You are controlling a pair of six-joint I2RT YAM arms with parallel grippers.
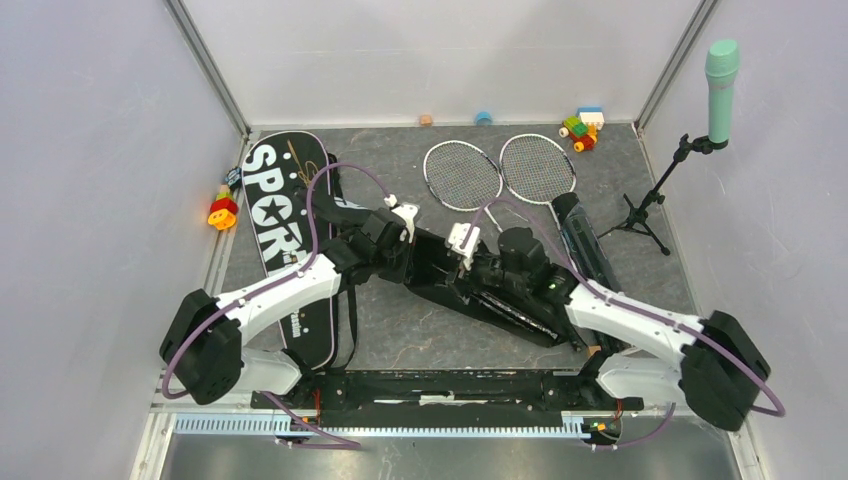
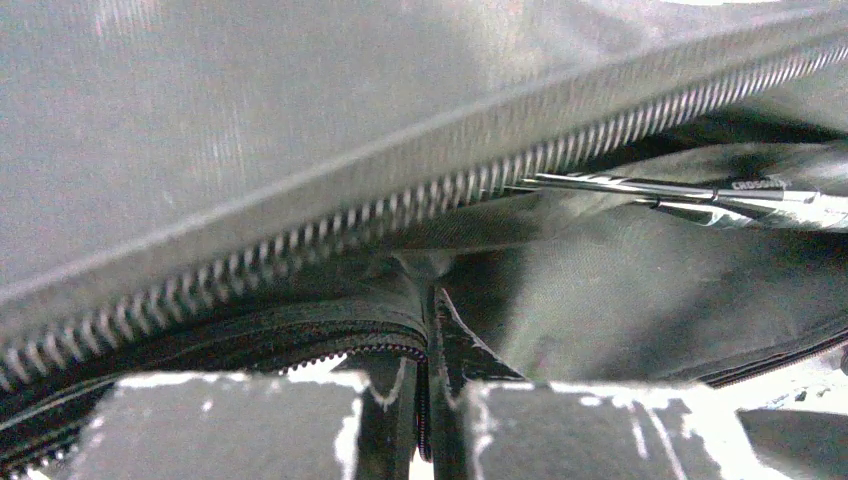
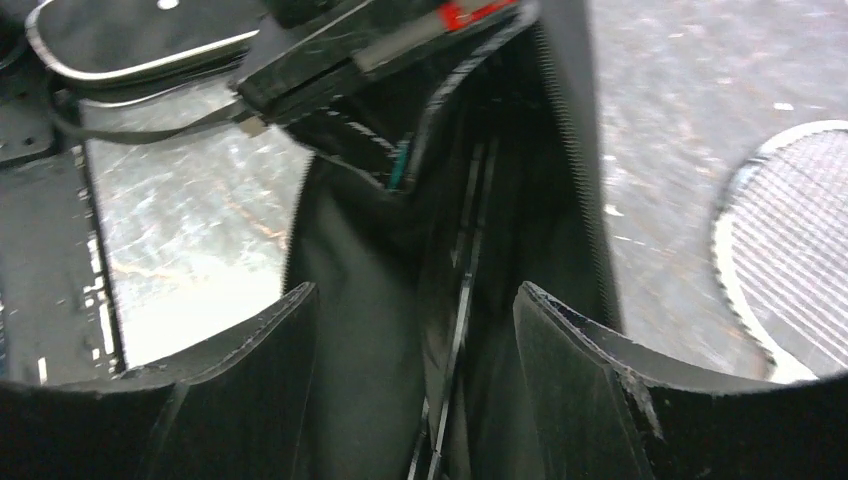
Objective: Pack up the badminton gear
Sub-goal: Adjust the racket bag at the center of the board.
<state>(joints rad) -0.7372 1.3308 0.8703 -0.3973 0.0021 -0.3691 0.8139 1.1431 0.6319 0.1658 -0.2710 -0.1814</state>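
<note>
A black racket bag (image 1: 500,300) lies slanted across the middle of the table, its zip (image 2: 400,205) open. My left gripper (image 1: 400,228) is shut on the bag's edge (image 2: 430,400) by the zip and holds the flap up. My right gripper (image 3: 415,320) stands open over the bag's mouth, with a thin racket shaft (image 3: 462,300) in the bag beneath it. Two rackets' stringed heads (image 1: 462,175) (image 1: 537,168) lie side by side behind the bag; one head (image 3: 790,240) shows in the right wrist view. The "SPORT" bag (image 1: 280,225) lies at the left, a long black tube (image 1: 583,245) at the right.
A mint-green microphone (image 1: 721,75) on a black stand rises at the far right. Coloured toy blocks (image 1: 582,128) sit at the back right, and another toy (image 1: 222,210) at the left edge. White walls close in the grey table on three sides.
</note>
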